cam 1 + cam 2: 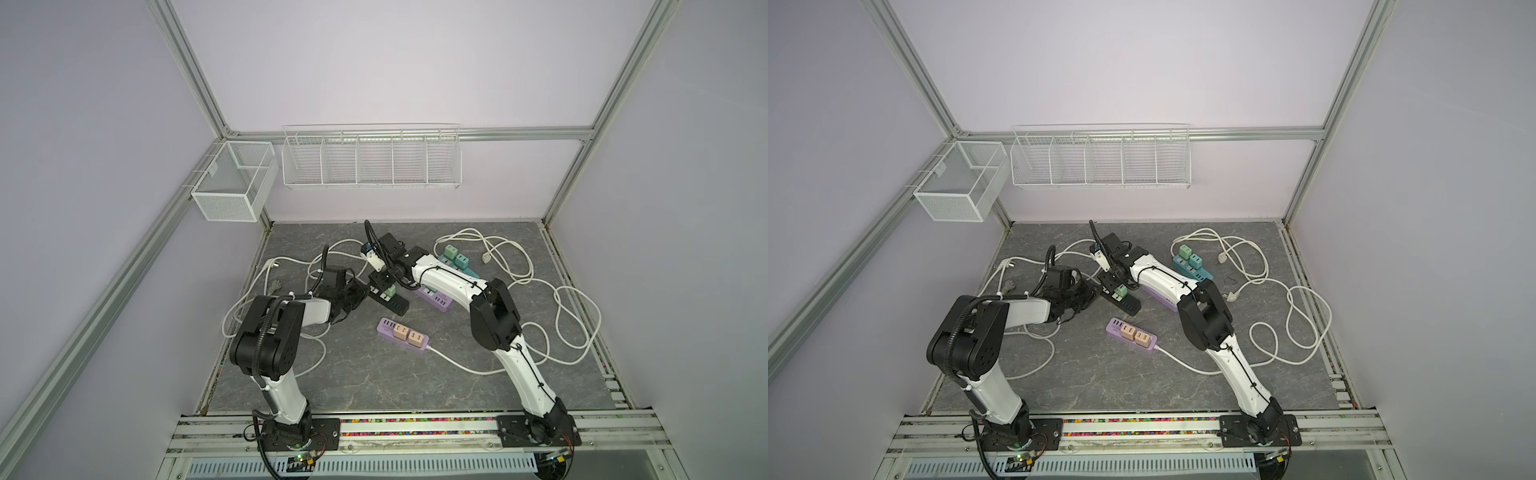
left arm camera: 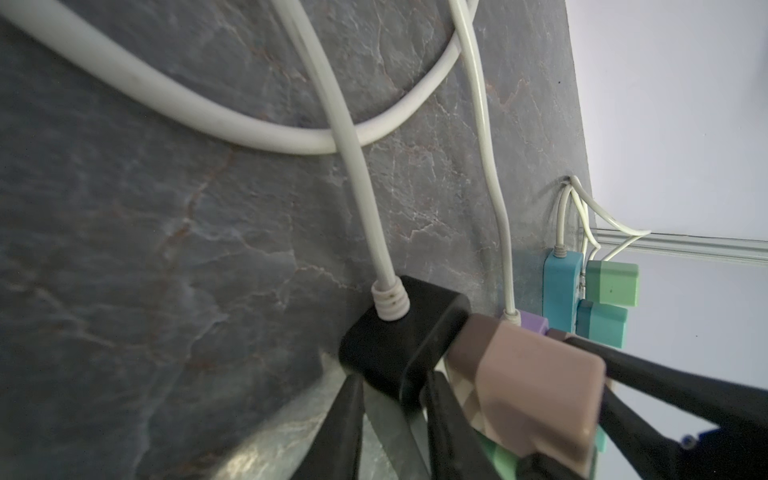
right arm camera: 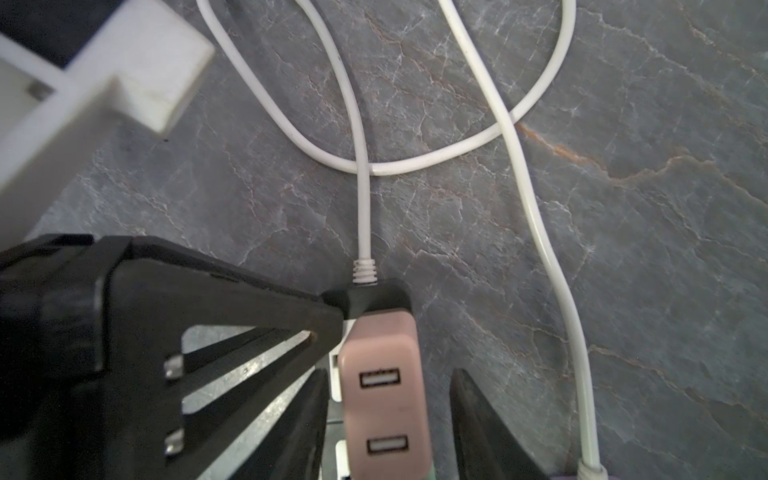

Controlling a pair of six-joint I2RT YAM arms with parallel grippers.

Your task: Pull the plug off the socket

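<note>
We see pale lilac walls (image 1: 395, 62) framed by aluminium posts (image 1: 192, 70). A grey marbled tabletop (image 1: 374, 382) fills the lower centre. At upper centre, a white wire basket (image 1: 372, 166) with five compartments hangs on the back rail. Left of it hangs a white mesh box (image 1: 226, 195). The light is soft and even.

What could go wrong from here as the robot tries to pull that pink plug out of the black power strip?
1. The right pincer straddles the pink plug with a gap showing on one side; lifting before it closes could make it slip off.
2. The left pincer holds only the cable end of the black power strip, so the strip may tilt up with the plug.
3. The green plug sits right beside the pink one and could get bumped.
</note>
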